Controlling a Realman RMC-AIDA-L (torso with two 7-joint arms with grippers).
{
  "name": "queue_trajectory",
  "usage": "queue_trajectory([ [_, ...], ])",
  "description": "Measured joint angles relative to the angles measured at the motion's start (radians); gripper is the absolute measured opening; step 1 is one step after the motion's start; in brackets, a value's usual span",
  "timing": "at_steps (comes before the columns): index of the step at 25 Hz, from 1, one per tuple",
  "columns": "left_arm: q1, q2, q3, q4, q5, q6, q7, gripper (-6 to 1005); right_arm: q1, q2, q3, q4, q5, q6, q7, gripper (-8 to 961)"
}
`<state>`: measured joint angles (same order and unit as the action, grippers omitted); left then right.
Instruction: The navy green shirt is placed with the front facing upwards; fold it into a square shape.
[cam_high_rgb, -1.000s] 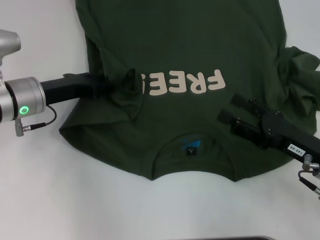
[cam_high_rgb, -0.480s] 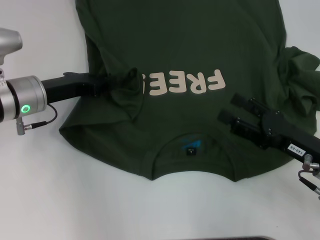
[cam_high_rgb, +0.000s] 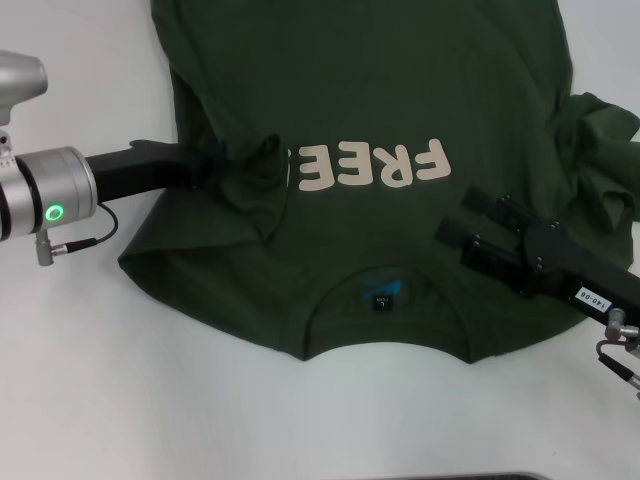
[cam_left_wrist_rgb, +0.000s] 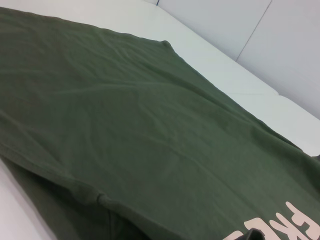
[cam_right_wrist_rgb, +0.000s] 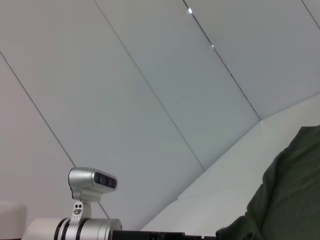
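One dark olive-green cotton T-shirt (cam_high_rgb: 400, 90) with cream lettering lies on one white table (cam_high_rgb: 120, 400). Two black robot grippers show: the left gripper (cam_high_rgb: 215, 170) and the right gripper (cam_high_rgb: 470, 215).

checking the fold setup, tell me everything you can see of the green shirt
The navy green shirt is dark olive, soft cotton-looking, lying front up on the white table, collar and small black neck label toward the robot, cream lettering across the chest. Its left sleeve is bunched over the letters' end where the left gripper has hold of it; the other sleeve lies crumpled. The right gripper is open over its shoulder.
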<state>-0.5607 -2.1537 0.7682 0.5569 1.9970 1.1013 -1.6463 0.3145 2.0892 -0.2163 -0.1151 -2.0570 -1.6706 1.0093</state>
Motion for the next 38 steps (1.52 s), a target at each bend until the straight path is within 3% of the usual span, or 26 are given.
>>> queue_trajectory([
  [10,-0.004,-0.003,0.003,0.003,0.004,0.015,0.0,2,0.0,0.0,0.001,0.0,0.002,0.0,0.0,911],
  [21,-0.012,-0.007,-0.001,0.0,0.0,0.01,0.0,396,0.001,0.0,0.001,0.0,0.003,0.001,0.0,911],
  [32,-0.017,-0.008,-0.004,0.002,-0.001,0.017,0.0,627,0.002,0.0,0.002,0.001,0.003,0.0,0.0,912],
  [38,-0.024,-0.008,0.0,-0.003,-0.001,-0.021,0.0,849,0.002,0.0,0.002,0.002,0.003,0.0,0.0,911],
])
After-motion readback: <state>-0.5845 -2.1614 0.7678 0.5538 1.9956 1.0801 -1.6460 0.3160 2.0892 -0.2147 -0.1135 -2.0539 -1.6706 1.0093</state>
